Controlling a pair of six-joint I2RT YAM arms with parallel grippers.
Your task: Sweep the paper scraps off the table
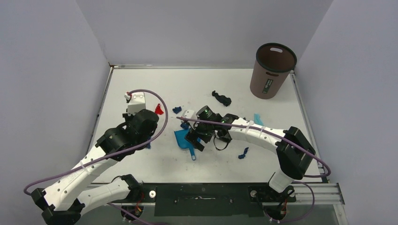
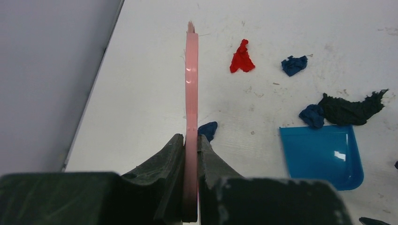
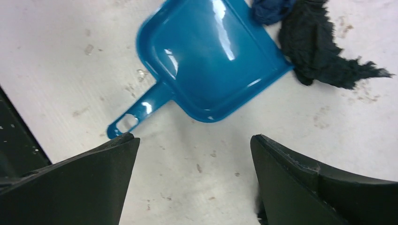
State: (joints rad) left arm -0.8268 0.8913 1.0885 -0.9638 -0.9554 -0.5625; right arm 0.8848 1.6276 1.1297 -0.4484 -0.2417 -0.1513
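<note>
Pink brush [image 2: 191, 84] clamped edge-on in left gripper [image 2: 190, 140], visible only in left wrist view; top view hides it behind the arm. Paper scraps [image 1: 221, 98] lie scattered on table [image 1: 225, 164]: small dark-blue bit [image 2: 207, 130] beside the brush, red scrap [image 2: 241, 58] and dark-blue scrap [image 2: 294, 64] left of centre. Blue dustpan [image 3: 206, 61] mid-table, dark-blue wad [image 3: 270, 9] and black scrap [image 3: 324, 47] at its lip, outside the pan. Right gripper [image 3: 193, 140] spread wide over the table by the dustpan handle, nothing held. Top view alone shows light-blue strip [image 1: 257, 119] near the right edge and brown bin [image 1: 265, 82] at far right corner, inside too dark to read.
</note>
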